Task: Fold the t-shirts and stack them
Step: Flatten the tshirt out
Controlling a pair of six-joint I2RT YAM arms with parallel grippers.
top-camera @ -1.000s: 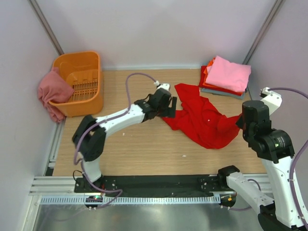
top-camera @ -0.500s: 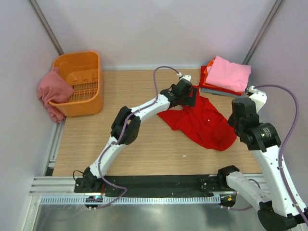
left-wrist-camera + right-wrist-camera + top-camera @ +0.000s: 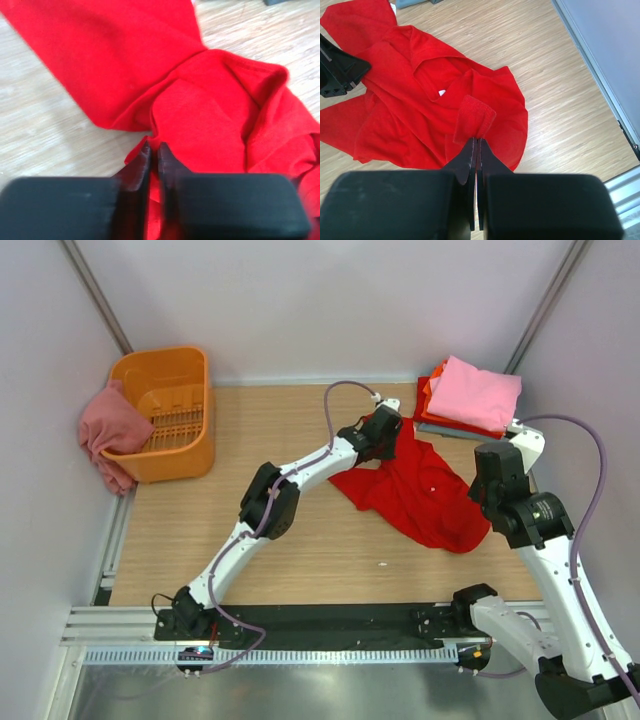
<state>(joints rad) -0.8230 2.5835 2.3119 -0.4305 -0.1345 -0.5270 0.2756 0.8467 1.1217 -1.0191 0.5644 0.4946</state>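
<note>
A bright red t-shirt (image 3: 420,495) lies crumpled on the wooden table right of centre. My left gripper (image 3: 393,440) sits at the shirt's far edge. In the left wrist view the left gripper (image 3: 154,147) is shut, with red cloth (image 3: 210,110) pinched between the fingers. My right gripper (image 3: 477,141) is shut on a raised fold of the red t-shirt (image 3: 420,85) at its right edge. From above, the right gripper (image 3: 485,498) is mostly hidden under its wrist. Folded t-shirts (image 3: 470,395) are stacked at the back right, light pink on top.
An orange slotted basket (image 3: 170,410) stands at the back left with a dusty rose t-shirt (image 3: 105,430) draped over its left side. Grey walls close in the table on three sides. The table's right edge rail (image 3: 600,85) runs close to the right gripper.
The left arm has stretched from the shirt's left side to its far edge, and its jaws have closed on the cloth. The right gripper has carried its fold slightly inward.
</note>
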